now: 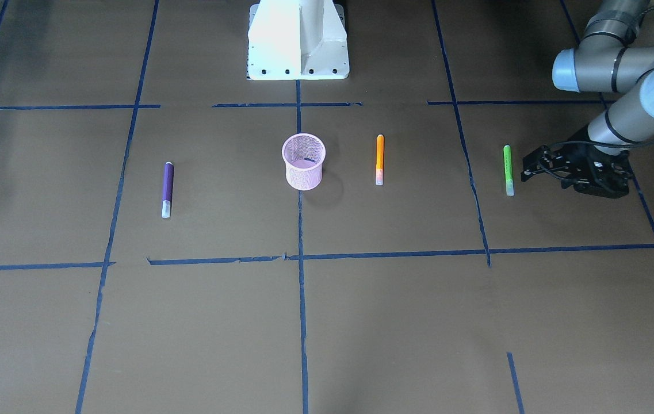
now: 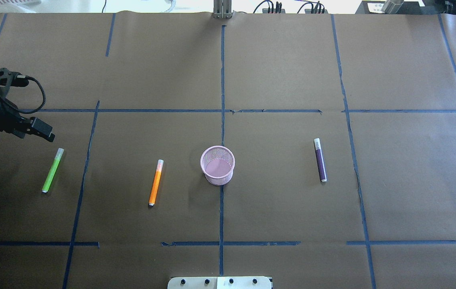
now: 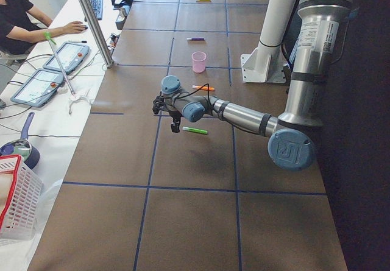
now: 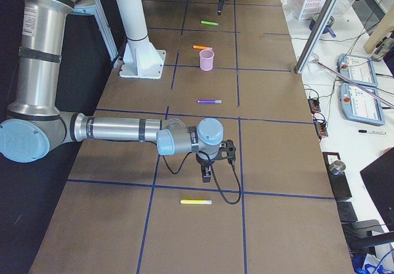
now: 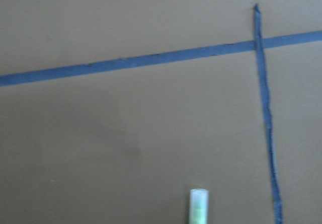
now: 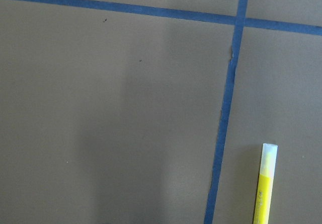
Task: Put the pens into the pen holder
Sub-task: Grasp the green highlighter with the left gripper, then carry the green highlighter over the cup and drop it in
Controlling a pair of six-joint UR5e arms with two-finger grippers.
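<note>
The pink mesh pen holder [image 1: 303, 175] [image 2: 216, 180] stands upright mid-table with nothing in it. Three pens lie flat around it: purple [image 1: 167, 187] [image 2: 320, 159], orange [image 1: 379, 158] [image 2: 155, 182] and green [image 1: 508, 168] [image 2: 52, 170]. My left gripper [image 1: 525, 167] [image 2: 47, 134] hovers open just beyond the green pen's pale cap end [image 5: 198, 206], holding nothing. In the exterior right view, my right gripper [image 4: 206, 175] hangs above the table next to a yellow pen [image 4: 196, 201] [image 6: 265, 183]. I cannot tell whether it is open or shut.
Blue tape lines divide the brown table into squares. The white robot base [image 1: 298, 40] stands behind the holder. A person [image 3: 18, 15] sits at a side table with tablets, and a white basket [image 3: 15, 198] is beside it.
</note>
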